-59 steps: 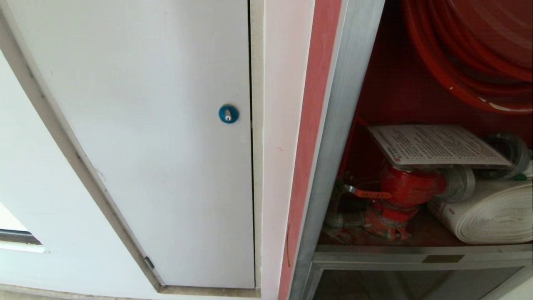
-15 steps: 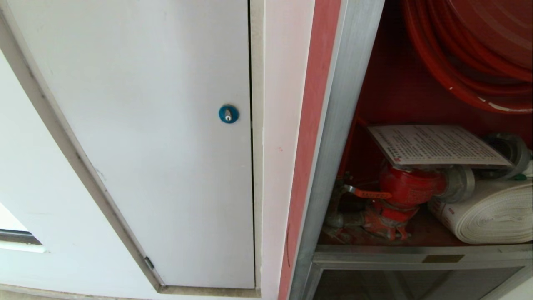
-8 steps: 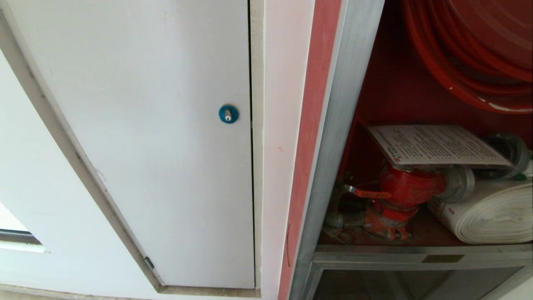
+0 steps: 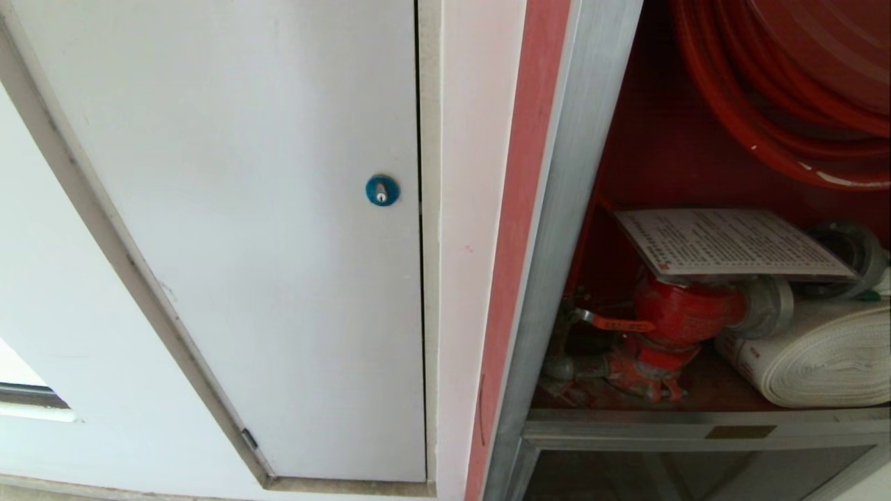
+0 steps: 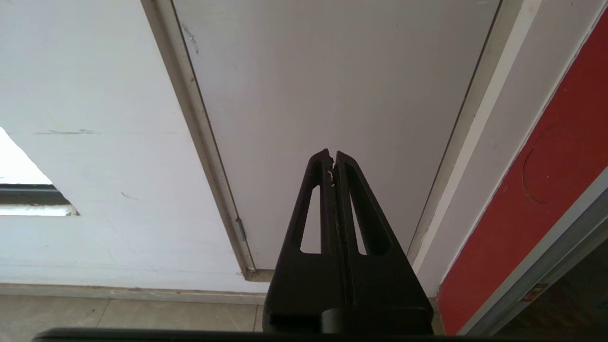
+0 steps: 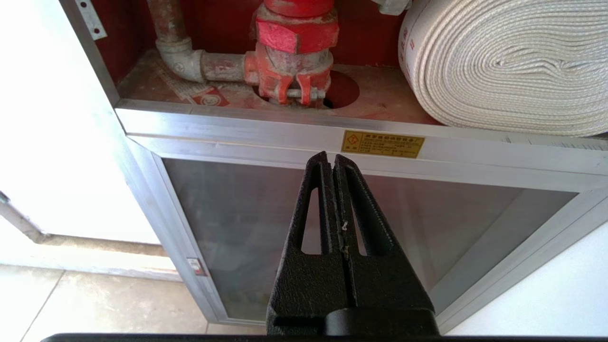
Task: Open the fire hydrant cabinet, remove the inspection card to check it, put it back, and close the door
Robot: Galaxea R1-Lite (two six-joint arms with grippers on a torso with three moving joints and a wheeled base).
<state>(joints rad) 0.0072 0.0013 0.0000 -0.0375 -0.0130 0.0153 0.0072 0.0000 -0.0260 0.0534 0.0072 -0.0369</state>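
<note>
Both grippers clenched, empty: left gripper (image 5: 332, 154) facing white panel (image 5: 332, 85); right gripper (image 6: 331, 157) below brass plate (image 6: 382, 144), red valve (image 6: 294, 57) beyond.

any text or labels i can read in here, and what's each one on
None can be read as words.
Inspection card lying on the red valve: rows of fine print, too small to read.
Brass plate on the cabinet frame: a red diamond sign and lines of print, blurred.
White rolled hose: small red marks along its edge, unreadable.
Sticker on the cabinet floor: red print, unreadable.
</note>
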